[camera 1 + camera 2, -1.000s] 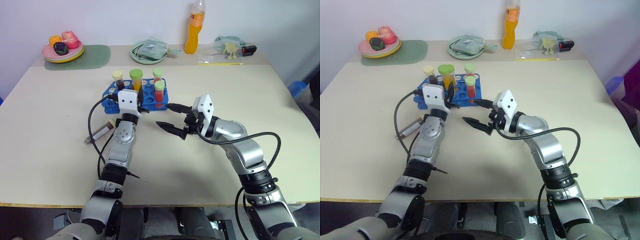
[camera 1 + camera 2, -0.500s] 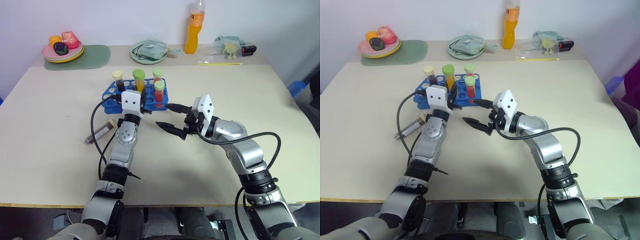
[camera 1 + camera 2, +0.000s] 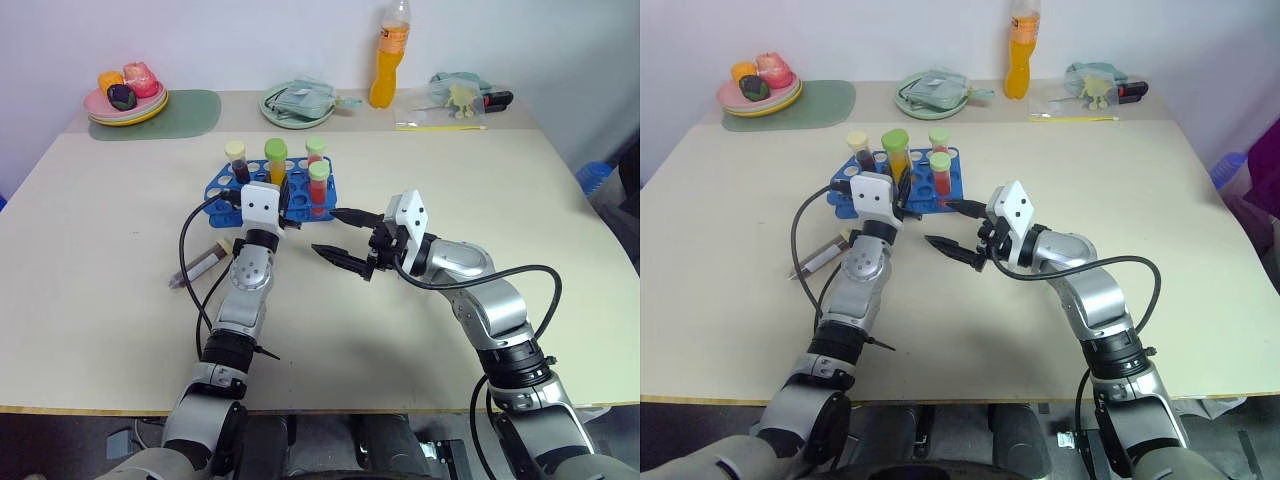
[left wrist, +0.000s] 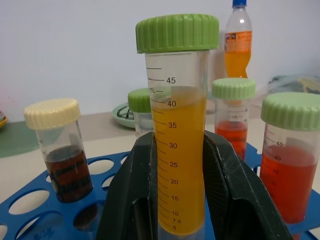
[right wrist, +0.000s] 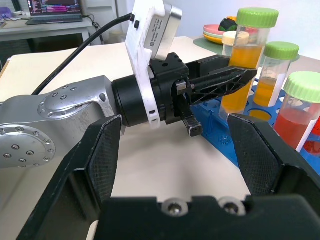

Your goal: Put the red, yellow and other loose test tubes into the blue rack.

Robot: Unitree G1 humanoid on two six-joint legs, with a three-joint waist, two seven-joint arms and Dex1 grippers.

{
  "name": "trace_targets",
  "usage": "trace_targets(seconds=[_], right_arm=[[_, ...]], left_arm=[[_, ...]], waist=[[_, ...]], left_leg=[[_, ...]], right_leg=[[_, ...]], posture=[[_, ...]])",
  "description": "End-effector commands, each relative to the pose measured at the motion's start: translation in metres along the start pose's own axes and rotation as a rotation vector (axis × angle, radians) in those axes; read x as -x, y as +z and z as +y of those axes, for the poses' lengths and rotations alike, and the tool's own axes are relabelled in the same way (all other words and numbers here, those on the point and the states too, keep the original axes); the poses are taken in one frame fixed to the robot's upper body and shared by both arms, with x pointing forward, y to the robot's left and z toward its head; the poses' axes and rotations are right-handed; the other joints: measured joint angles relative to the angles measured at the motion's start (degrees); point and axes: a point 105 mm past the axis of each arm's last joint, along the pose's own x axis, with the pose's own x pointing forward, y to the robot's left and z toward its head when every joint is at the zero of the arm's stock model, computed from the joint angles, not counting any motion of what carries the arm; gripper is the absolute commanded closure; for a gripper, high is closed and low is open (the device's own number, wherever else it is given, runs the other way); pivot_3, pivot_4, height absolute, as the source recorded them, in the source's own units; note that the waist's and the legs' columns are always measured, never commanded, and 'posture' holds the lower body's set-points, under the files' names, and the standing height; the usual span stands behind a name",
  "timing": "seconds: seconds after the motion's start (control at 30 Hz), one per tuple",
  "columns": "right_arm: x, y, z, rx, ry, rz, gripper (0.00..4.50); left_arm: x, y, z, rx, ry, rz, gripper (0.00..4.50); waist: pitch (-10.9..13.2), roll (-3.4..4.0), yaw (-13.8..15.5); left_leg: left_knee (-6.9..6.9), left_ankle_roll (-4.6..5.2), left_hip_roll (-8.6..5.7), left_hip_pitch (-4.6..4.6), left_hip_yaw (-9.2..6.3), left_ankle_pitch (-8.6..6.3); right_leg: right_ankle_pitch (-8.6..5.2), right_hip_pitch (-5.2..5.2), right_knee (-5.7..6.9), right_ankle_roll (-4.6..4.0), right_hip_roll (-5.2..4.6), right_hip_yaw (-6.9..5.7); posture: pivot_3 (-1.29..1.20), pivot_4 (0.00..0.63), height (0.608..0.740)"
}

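The blue rack [image 3: 217,187] sits at mid-table with several capped tubes upright in it: a dark brown one with a cream cap [image 3: 236,160] and red ones with green caps [image 3: 319,186]. My left gripper [image 3: 279,194] is shut on the yellow test tube [image 4: 178,150], holding it upright at the rack; its fingers [image 4: 134,190] clamp both sides, and the tube's foot is hidden. Another dark test tube [image 3: 200,263] lies loose on the table, left of my left arm. My right gripper [image 3: 330,230] hovers open and empty just right of the rack's front.
At the back stand an orange drink bottle [image 3: 391,55], a green plate [image 3: 297,105] with a pouch, stacked plates with toy fruit [image 3: 127,100] on a green mat [image 3: 192,112], and a plastic bag with small items [image 3: 445,108]. A black cable loops beside my left wrist.
The yellow tube in my left gripper is still upright over the rack. The right arm has kept still.
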Motion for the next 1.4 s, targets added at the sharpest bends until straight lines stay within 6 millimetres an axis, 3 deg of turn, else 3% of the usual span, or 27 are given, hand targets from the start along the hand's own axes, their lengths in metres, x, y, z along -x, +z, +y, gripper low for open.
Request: trace_targets(seconds=[0.03, 0.2, 0.47, 0.73, 0.8, 0.93, 1.03, 1.17, 1.33, 1.4], right_arm=[[0.001, 0.013, 0.003, 0.042, 0.009, -0.046, 0.77], [0.001, 0.013, 0.003, 0.043, 0.007, -0.047, 0.77], [0.000, 0.013, 0.004, 0.045, 0.008, -0.048, 0.77], [0.002, 0.012, 0.004, 0.039, 0.003, -0.042, 0.77], [0.003, 0.012, 0.004, 0.039, 0.001, -0.043, 0.77], [0.006, 0.011, -0.001, 0.043, -0.008, -0.034, 0.77], [0.005, 0.010, -0.004, 0.045, -0.004, -0.029, 0.77], [-0.002, 0.011, -0.002, 0.052, 0.035, -0.034, 0.77], [-0.008, 0.012, 0.000, 0.052, 0.068, -0.045, 0.77], [-0.008, 0.011, 0.003, 0.053, 0.081, -0.045, 0.77]], left_arm=[[-0.001, 0.008, -0.003, 0.005, -0.010, -0.034, 3.83], [-0.002, 0.007, -0.001, -0.012, -0.005, -0.031, 3.83], [0.001, 0.018, 0.007, -0.012, 0.013, -0.061, 0.04], [0.030, 0.048, 0.033, -0.032, 0.001, -0.092, 0.04], [0.047, 0.056, 0.054, -0.087, -0.027, -0.034, 0.04], [0.078, 0.049, 0.093, -0.241, -0.176, 0.368, 0.04], [0.083, 0.057, 0.116, -0.307, -0.193, 0.606, 0.04], [0.096, 0.059, 0.128, -0.250, -0.303, 1.059, 0.04], [0.091, 0.056, 0.116, -0.127, -0.411, 1.260, 0.04], [0.086, 0.044, 0.113, -0.162, -0.443, 1.305, 0.04]], waist=[[0.0, 0.00, 0.0], [0.0, 0.00, 0.0], [0.0, 0.00, 0.0], [0.0, 0.00, -0.2], [0.0, 0.01, -0.2], [0.0, 0.05, -0.6], [0.0, 0.03, 0.0], [0.1, -0.23, -0.2], [0.2, -0.07, -0.7], [0.2, -0.08, -0.7]], left_leg=[[0.00, 0.00, 0.00, 0.00, 0.00, 0.00], [0.00, 0.00, 0.00, 0.00, 0.00, 0.00], [0.00, 0.00, 0.00, 0.00, 0.00, 0.00], [-0.02, 0.00, 0.05, 0.00, 0.00, 0.00], [-0.01, 0.00, 0.04, 0.01, 0.00, 0.00], [-0.10, 0.00, 0.15, 0.04, 0.00, -0.01], [-0.01, 0.00, 0.18, 0.05, -0.16, 0.00], [0.08, 0.00, 0.17, 0.23, -0.31, 0.00], [-0.19, 0.01, 0.16, 0.74, -0.14, -0.01], [-0.20, 0.01, 0.22, 0.74, -0.14, -0.01]], right_leg=[[0.00, 0.00, 0.00, 0.00, 0.00, 0.00], [0.00, 0.00, 0.00, 0.00, 0.00, 0.00], [0.00, 0.00, 0.00, 0.00, 0.00, 0.00], [0.00, -0.02, 0.00, 0.00, 0.01, 0.02], [0.00, -0.01, 0.01, 0.00, 0.00, 0.01], [-0.02, -0.06, 0.06, -0.04, 0.14, 0.05], [-0.02, 0.10, 0.05, -0.04, 0.25, -0.03], [-0.01, 0.47, -0.11, -0.04, 0.33, -0.15], [-0.09, 0.79, -0.13, -0.03, 0.41, 0.01], [-0.11, 0.75, -0.10, -0.09, 0.46, 0.02]], posture=[[0.00, 0.150, 0.729], [0.00, 0.150, 0.729], [0.00, 0.150, 0.729], [0.00, 0.150, 0.729], [0.00, 0.150, 0.729], [0.00, 0.150, 0.729], [0.00, 0.150, 0.729], [0.00, 0.150, 0.729], [0.00, 0.150, 0.729], [0.00, 0.150, 0.729]])
